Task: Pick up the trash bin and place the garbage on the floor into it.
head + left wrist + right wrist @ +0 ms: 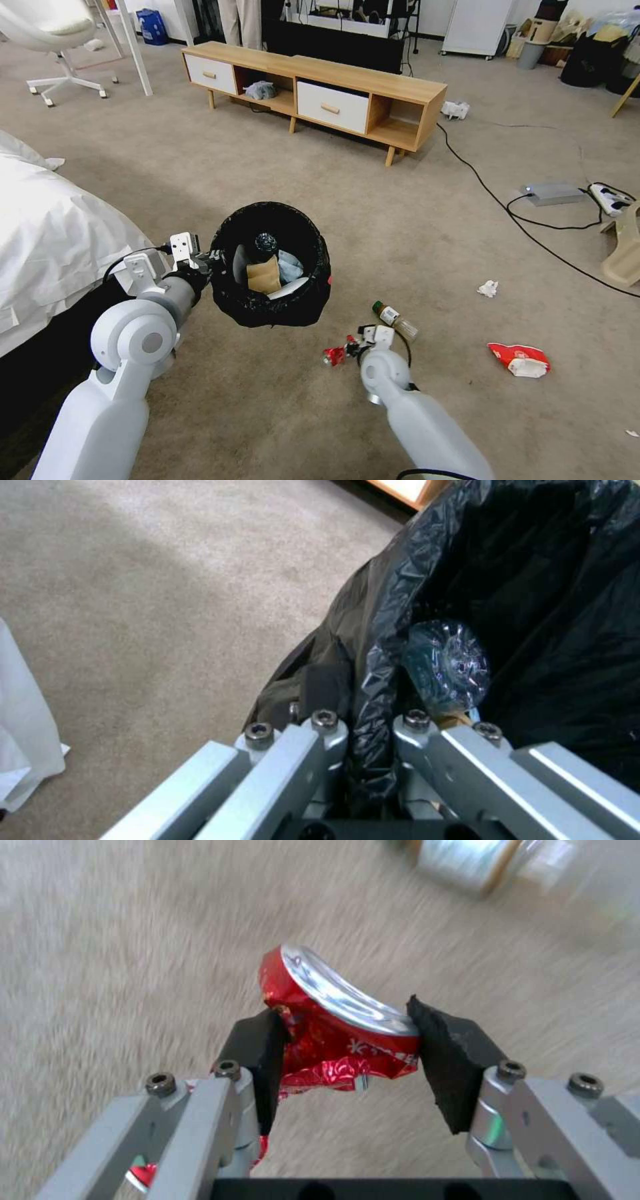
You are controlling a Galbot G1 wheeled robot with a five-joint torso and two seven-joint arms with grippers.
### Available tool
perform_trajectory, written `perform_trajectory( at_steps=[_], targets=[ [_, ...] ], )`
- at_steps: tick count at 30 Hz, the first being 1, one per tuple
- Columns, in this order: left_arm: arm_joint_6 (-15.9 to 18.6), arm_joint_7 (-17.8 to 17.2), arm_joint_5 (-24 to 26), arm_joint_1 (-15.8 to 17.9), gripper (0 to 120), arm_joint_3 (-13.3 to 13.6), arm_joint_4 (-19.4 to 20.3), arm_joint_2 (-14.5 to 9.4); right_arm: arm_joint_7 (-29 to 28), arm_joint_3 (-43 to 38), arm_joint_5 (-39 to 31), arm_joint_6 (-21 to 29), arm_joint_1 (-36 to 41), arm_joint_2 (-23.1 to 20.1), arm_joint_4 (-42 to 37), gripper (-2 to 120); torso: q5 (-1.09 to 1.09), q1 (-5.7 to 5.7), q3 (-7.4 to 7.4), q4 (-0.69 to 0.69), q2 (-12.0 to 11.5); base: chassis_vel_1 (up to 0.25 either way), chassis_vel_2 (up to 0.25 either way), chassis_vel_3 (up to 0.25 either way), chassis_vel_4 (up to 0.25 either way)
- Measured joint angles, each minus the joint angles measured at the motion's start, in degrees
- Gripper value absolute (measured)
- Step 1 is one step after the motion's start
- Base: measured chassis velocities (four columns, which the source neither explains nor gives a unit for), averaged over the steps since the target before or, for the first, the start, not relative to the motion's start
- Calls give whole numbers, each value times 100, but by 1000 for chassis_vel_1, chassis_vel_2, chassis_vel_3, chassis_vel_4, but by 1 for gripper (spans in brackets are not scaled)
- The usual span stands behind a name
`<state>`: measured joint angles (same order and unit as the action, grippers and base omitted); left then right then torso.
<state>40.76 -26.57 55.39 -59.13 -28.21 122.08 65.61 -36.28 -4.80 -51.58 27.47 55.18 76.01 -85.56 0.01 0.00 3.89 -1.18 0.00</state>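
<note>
The left gripper [370,760] was clamped on the rim of the small round trash bin lined with crinkled black plastic [270,263], holding it above the beige short-pile carpet [413,227]. The right gripper [347,1040], low over the carpet, pinched a crushed red can [333,1035] between its pads, just beside a green-capped plastic bottle [395,321].

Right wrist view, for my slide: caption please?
Right claw shut on the crushed red can above the carpet.

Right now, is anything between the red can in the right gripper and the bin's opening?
Nothing visible. The right gripper holds the crushed red can just right of and below the trash bin, which the left gripper holds by its rim, mouth open.
</note>
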Motion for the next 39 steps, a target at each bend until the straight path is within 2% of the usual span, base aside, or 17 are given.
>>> perform_trajectory(
  at_steps=[8, 14, 17, 23, 36, 39],
  targets=[
    [-2, -5, -5, 35, 0, 47, -64, 24, 48, -364, 453, -179, 127, -219, -486, 43, 0, 0, 0, -1, 0, 0, 0, 0, 0],
    [-3, -13, -1, 33, 0, 6, -116, -19, 149, -687, 1175, -475, 104, -276, -790, 43, 0, 0, 0, 0, 0, 0, 0, 0, 0],
    [-3, -13, 5, 32, 0, -4, -122, -27, 185, -747, 1325, -547, 104, -302, -910, 43, 0, 0, 0, 0, 0, 0, 0, 0, 0],
    [-4, -13, 9, 64, 0, 39, -163, -16, 344, -865, 1878, -815, 119, -465, -1628, 43, -1, 0, 0, 0, 0, 0, 0, 0, 0],
    [-4, -14, -8, 44, 0, 60, -212, -29, 486, -818, 2007, -879, 80, -650, -2435, 43, -1, 0, 0, 0, 0, 0, 0, 0, 0],
    [-4, -23, -8, 40, 0, 93, -238, -22, 681, -807, 2087, -1007, 72, -762, -2628, 43, -1, 0, 0, 0, 0, 0, 0, 0, 0]
  ],
)
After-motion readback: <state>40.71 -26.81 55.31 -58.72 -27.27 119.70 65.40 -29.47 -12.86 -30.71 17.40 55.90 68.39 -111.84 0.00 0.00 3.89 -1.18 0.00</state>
